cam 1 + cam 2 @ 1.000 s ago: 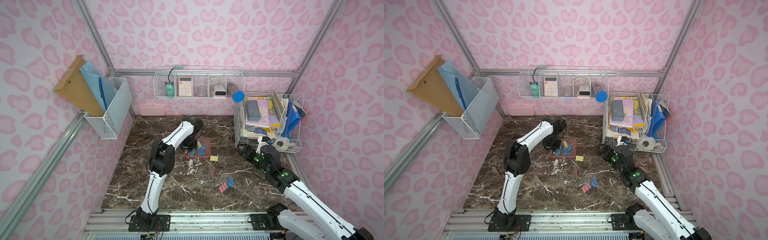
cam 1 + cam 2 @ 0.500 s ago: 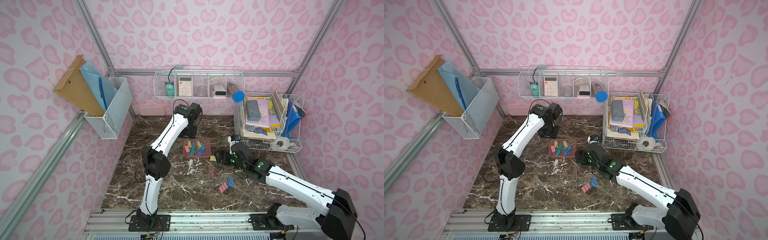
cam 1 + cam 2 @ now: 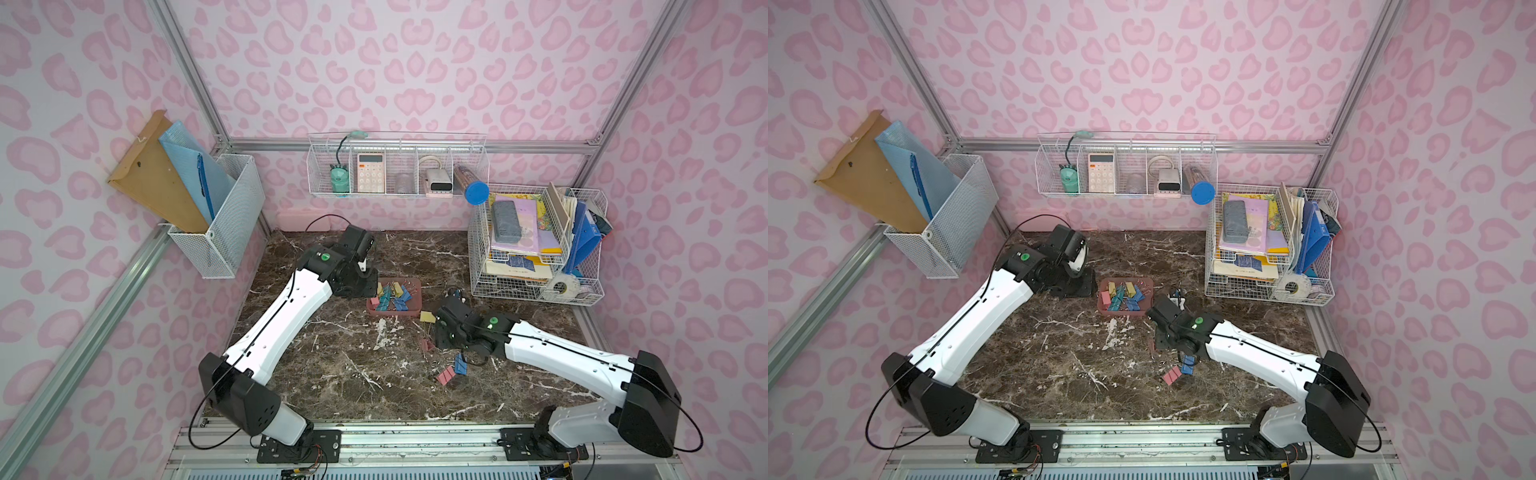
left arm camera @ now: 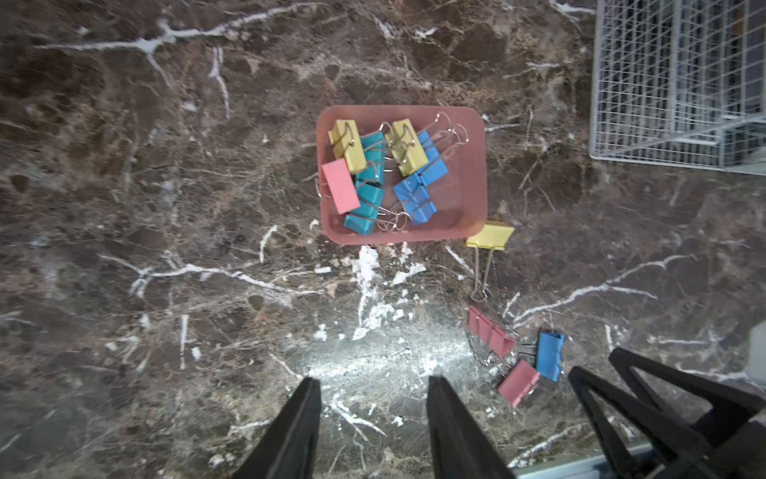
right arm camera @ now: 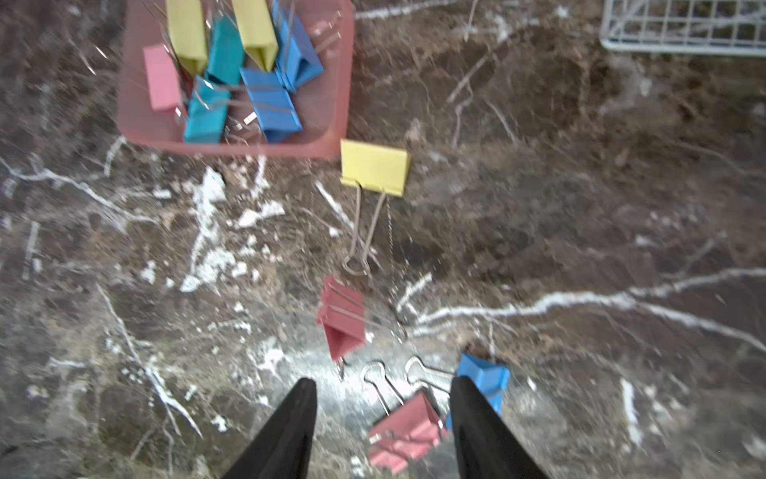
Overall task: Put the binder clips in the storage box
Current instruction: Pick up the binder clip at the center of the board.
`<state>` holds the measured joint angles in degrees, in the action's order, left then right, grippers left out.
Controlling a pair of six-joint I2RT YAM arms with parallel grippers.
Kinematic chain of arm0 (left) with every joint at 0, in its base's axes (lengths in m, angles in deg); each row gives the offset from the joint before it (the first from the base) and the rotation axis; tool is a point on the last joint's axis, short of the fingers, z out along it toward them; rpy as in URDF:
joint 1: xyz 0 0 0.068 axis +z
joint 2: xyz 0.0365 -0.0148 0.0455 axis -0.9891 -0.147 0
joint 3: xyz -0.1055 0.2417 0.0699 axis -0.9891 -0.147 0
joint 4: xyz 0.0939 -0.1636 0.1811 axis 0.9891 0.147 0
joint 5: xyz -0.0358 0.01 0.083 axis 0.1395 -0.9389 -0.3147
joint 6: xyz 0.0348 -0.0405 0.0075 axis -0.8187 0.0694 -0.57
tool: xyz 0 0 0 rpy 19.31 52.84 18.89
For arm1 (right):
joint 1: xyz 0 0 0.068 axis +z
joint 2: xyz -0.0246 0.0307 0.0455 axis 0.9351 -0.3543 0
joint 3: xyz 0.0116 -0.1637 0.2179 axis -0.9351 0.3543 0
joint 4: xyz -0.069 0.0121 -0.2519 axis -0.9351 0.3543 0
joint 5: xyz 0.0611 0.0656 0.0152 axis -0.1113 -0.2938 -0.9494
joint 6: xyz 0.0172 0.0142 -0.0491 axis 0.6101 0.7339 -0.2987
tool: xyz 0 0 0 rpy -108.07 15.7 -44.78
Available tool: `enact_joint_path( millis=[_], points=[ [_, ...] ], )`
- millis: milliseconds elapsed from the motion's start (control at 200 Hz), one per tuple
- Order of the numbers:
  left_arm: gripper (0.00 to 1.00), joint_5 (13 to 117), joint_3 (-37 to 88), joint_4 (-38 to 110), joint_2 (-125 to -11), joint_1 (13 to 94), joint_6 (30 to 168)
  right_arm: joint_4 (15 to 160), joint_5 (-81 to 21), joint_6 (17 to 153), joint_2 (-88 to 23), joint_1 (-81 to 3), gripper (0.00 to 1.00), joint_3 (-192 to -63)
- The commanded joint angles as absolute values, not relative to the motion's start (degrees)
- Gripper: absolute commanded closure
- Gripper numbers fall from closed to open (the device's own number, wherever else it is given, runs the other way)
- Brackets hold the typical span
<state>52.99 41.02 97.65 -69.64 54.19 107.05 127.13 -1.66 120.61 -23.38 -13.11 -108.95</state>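
1. Our left gripper [image 4: 373, 379] hangs above the dark brown marble tabletop [image 4: 166, 249], black fingers parted, holding nothing.
2. We see the shallow dusty-pink plastic storage box [image 4: 476, 166] just beside it, filled with pastel binder clips [image 4: 373, 174].
3. Just outside its corner lies a yellow folding clip [image 5: 375, 166].
4. Our right gripper [image 5: 383, 379] stands partly open over a pink clip [image 5: 404, 431], gripping nothing; a blue clip [image 5: 487, 375] sits beside one finger.

1 yellow binder clip [image 3: 427, 316] lies just beside the storage box [image 3: 390, 313].
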Motion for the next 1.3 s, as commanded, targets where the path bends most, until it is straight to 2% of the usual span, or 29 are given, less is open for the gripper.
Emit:
enact_joint_path(
  millis=[0,85,230,300,490,851,1016,1296],
  points=[
    [0.48,56.7,36.23,84.71,-66.15,54.14,109.0,138.31,3.39,127.47,-23.31,-10.53,0.45,-107.4],
    [0.35,57.46,33.14,83.73,-64.91,54.13,110.21,137.81,2.85,127.47,-24.3,-9.77,0.47,-105.59],
    [0.08,59.71,31.9,84.57,-64.81,54.13,109.68,135.93,3.43,127.0,-27.78,-9.93,0.49,-105.65],
    [0.01,60.2,31.3,85.14,-64.81,54.15,109.67,135.73,4.46,126.38,-30.2,-10.01,0.51,-107.02],
    [0.01,59.88,29.47,85.42,-63.89,54.05,109.72,134.33,6.08,126.11,-33.59,-10.09,0.58,-108.06],
    [0.01,59.99,30.43,85.67,-65.38,54.1,109.75,134.69,5.5,127.06,-33.43,-9.8,0.89,-106.15],
    [0.01,60.21,29.98,85.68,-65.21,54.11,109.85,134.89,6.13,127.49,-33.39,-9.76,1.0,-105.28],
    [0.01,59.02,28.55,84.2,-61.96,54.04,109.47,138.71,15.57,126.71,-28.08,-11.08,1.0,-111.03]
  ],
)
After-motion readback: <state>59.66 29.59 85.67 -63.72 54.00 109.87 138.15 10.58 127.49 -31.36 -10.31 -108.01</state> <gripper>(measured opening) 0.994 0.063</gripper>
